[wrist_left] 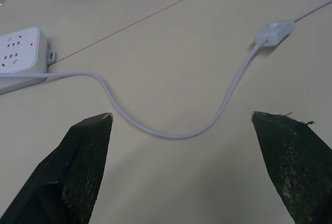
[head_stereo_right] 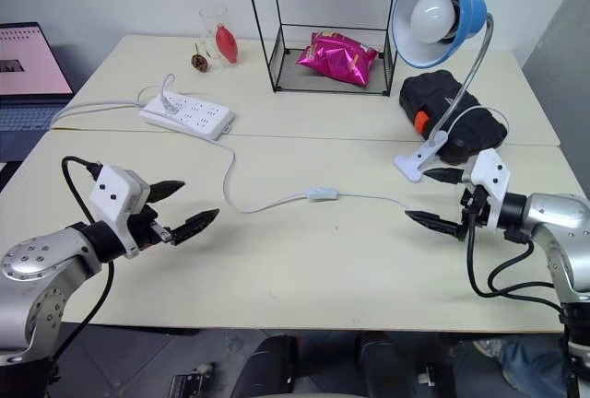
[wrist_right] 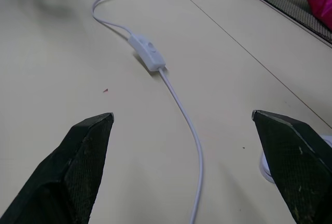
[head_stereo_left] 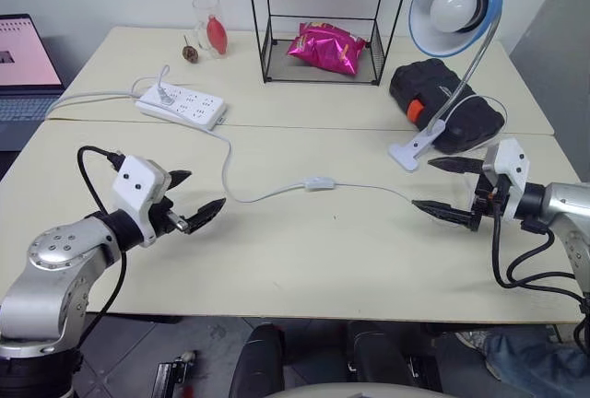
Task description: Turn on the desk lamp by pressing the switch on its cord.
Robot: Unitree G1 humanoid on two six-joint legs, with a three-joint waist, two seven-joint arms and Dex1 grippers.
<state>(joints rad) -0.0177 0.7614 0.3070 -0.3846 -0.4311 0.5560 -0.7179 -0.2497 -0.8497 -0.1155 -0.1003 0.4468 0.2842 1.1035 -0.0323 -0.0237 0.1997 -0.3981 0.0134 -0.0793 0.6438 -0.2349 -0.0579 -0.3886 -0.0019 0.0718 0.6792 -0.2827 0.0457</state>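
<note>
Switch (head_stereo_left: 319, 182) lies flat mid-table, near the centre of the front desk (head_stereo_left: 304, 269), set in the thin white cord (head_stereo_left: 258, 193) that runs from the power strip (head_stereo_left: 182, 106) at about 10 o'clock across to the desk lamp (head_stereo_left: 452, 57) at about 2 o'clock. Bulb looks unlit — I judge the task not yet done.

Left gripper (head_stereo_left: 191, 197) spread wide, holding nothing, hovering over the table at 9 o'clock of the switch. Right gripper (head_stereo_left: 450, 187) likewise splayed and empty, at 3 o'clock of it.

Key relation: the switch sits between the two grippers, its long axis running roughly 9-to-3, in line with the cord. From the right wrist view it lies ahead of the fingers (wrist_right: 78, 162) with the cord leading straight to it. Both arms look about equally far; I would lean right, but that is a call, not a reading.
</note>
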